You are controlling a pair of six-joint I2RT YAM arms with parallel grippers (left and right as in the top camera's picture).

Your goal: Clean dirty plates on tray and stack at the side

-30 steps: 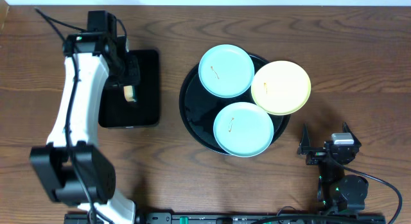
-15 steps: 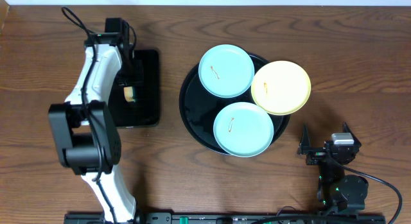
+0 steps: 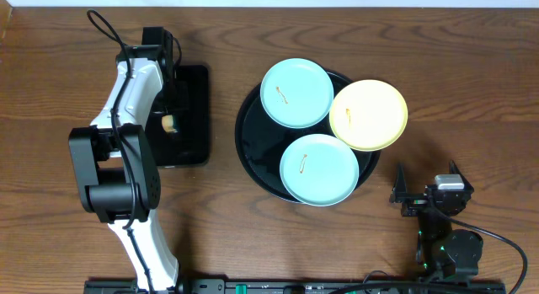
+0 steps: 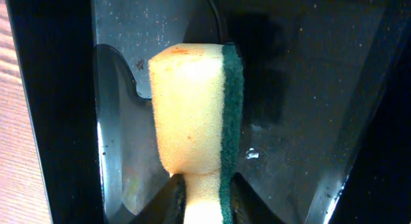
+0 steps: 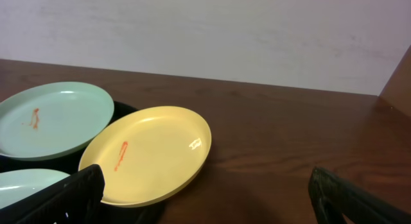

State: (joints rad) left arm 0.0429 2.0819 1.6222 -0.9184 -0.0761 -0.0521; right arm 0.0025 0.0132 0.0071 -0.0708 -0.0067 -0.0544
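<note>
From overhead, the left pincer [image 3: 171, 119] hangs over the rectangular tray [image 3: 194, 92], pinching a sponge [image 3: 168, 123]; well off to its right sits the round tray [image 3: 257, 151] with all three plates on it: the upper blue plate [image 3: 296, 93] nearest the pincer, the lower blue plate [image 3: 319, 168] further on, and the yellow plate [image 3: 368, 114] beyond both, overlapping the far rim; each carries a small orange mark; the right pincer [image 3: 426, 179] is held raised above the tabletop [image 3: 472, 92], just past the lower blue plate, its jaws spread and holding nothing. In the left wrist view the left pincer [image 4: 202, 189] is pressed on the lower end of the sponge [image 4: 189, 108], yellow foam to one side, green scourer to the other, wet black tray floor behind it; whether the sponge touches that floor cannot be told. In the right wrist view the right pincer [image 5: 205, 201] gapes wide; the yellow plate [image 5: 151, 153] lies just ahead and left of it, bare wood ahead and right. The step in hand looks like collecting the sponge; no plate appears wiped or stacked; next, the sponge likely needs carrying across to the nearest blue plate and pressing flat on its streak.
</note>
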